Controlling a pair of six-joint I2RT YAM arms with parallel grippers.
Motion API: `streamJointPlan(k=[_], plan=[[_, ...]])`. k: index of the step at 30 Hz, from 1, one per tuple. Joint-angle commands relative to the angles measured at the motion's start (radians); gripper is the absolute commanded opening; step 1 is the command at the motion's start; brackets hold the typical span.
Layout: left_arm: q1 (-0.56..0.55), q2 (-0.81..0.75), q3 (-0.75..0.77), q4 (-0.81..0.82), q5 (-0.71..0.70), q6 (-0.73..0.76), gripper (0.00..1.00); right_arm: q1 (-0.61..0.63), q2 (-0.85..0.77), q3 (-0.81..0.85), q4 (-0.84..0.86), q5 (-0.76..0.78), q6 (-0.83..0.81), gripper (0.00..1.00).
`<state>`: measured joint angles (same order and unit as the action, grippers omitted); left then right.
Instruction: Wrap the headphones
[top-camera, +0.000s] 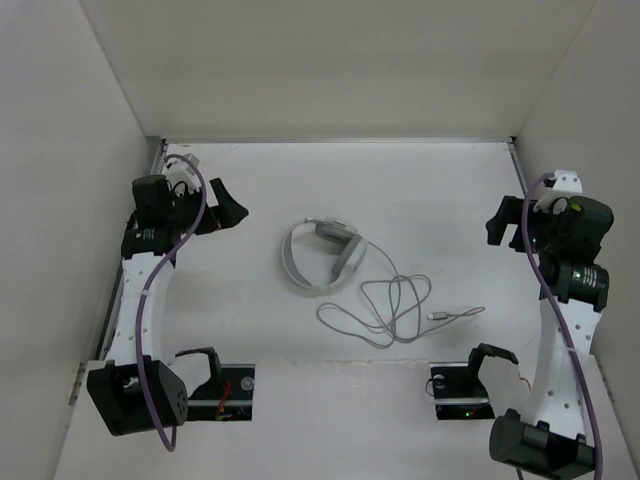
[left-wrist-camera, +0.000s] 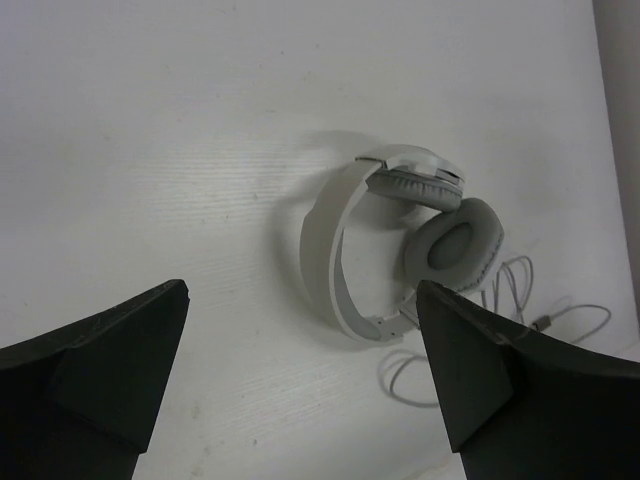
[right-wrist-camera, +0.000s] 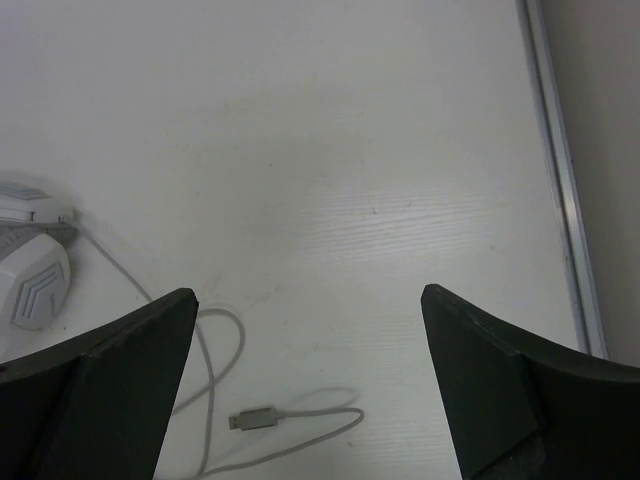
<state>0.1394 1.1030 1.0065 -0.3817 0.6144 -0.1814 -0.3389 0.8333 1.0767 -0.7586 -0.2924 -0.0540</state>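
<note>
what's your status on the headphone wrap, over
Left gripper open, empty. Right gripper open, empty. White and light-grey over-ear headphones flat on white table, thin grey cable sprawled loose, not wrapped. Nothing between grippers and headphones.

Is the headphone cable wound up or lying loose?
Loose. The cable sprawls in open loops on the table beside the headphones, plug lying free.

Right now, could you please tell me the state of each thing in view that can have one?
headphones: lying on the table, not held.
cable: loose in slack loops beside the headphones, unwrapped.
USB plug: free on the table, unplugged.
left gripper: jaws open, empty, clear of the headphones.
right gripper: jaws open, empty.
</note>
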Motion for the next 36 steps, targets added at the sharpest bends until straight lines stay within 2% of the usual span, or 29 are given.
streamJointPlan(k=[1, 3, 8, 13, 16, 20, 23, 27, 36], plan=[[-0.053, -0.040, 0.007, 0.081, -0.137, 0.074, 1.00, -0.001, -0.056, -0.009, 0.102, 0.006, -0.021, 1.00], [-0.094, -0.016, 0.030, 0.066, -0.244, 0.143, 1.00, 0.010, -0.062, -0.033, 0.142, 0.007, -0.055, 1.00], [-0.258, 0.073, 0.089, 0.087, -0.687, 0.341, 1.00, 0.019, -0.010, -0.081, 0.286, 0.048, -0.056, 1.00], [-0.399, 0.181, 0.145, 0.073, -0.878, 0.362, 1.00, 0.071, 0.122, -0.060, 0.341, 0.079, -0.053, 1.00], [-0.479, 0.208, 0.170, 0.061, -0.865, 0.356, 0.99, 0.106, 0.190, -0.043, 0.340, 0.052, -0.012, 1.00], [-0.537, 0.251, 0.216, -0.003, -0.725, 0.346, 0.94, 0.123, 0.259, -0.058, 0.357, 0.030, 0.016, 1.00], [-0.534, 0.297, 0.207, -0.005, -0.680, 0.300, 1.00, 0.126, 0.253, -0.066, 0.410, 0.036, 0.008, 1.00], [-0.536, 0.371, 0.199, -0.026, -0.638, 0.217, 1.00, 0.145, 0.208, -0.077, 0.505, 0.019, 0.009, 1.00], [-0.559, 0.437, 0.167, -0.008, -0.610, -0.012, 0.96, 0.215, 0.265, -0.064, 0.545, -0.024, 0.085, 1.00]])
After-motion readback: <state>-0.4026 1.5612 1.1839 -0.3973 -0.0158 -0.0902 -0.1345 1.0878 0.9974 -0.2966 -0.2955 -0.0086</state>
